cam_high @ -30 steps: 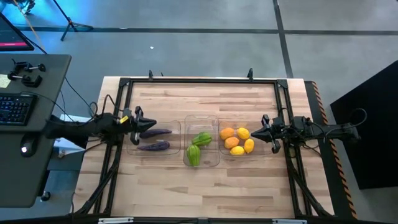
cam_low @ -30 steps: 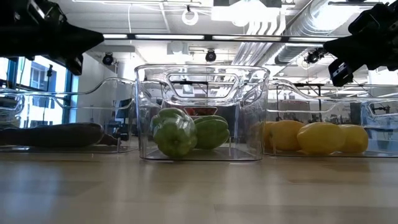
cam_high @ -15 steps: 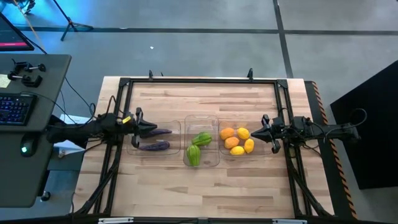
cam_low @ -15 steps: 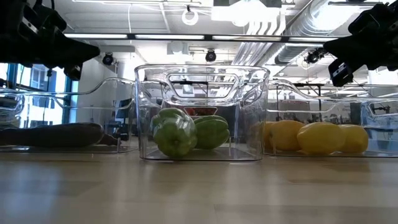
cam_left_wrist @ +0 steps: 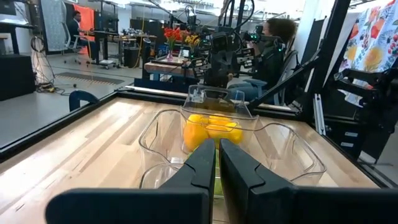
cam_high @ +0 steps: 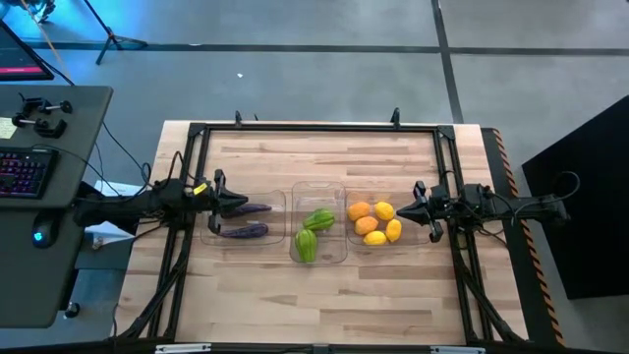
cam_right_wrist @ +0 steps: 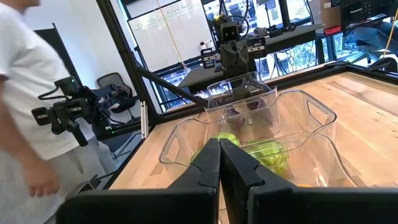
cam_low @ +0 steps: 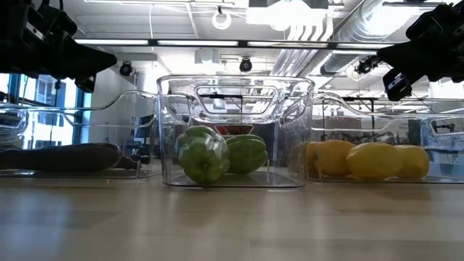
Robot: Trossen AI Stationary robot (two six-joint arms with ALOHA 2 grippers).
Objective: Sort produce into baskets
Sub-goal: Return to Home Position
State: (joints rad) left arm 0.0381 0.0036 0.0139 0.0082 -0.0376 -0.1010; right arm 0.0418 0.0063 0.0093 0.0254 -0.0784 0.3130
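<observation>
Three clear bins stand in a row at mid table. The left bin (cam_high: 210,236) holds two dark purple eggplants (cam_high: 246,232). The middle bin (cam_high: 317,187) holds two green lumpy pieces (cam_high: 307,244). The right bin (cam_high: 351,243) holds lemons (cam_high: 393,230) and orange fruits (cam_high: 359,210). My left gripper (cam_high: 236,203) is shut and empty, above the left bin's left part; its own view shows the shut fingers (cam_left_wrist: 216,158). My right gripper (cam_high: 405,208) is shut and empty, above the right bin's right end; it also shows in its own view (cam_right_wrist: 219,163).
A black frame (cam_high: 314,128) runs around the wooden table top. A desk with a keyboard (cam_high: 25,172) stands off the table's left. A person in a white shirt (cam_right_wrist: 25,93) stands beyond the table's front edge, and another person (cam_left_wrist: 273,50) sits beyond its right end.
My left gripper has turned a little above the left bin, staying shut, then held still. The produce and bins have not moved.
</observation>
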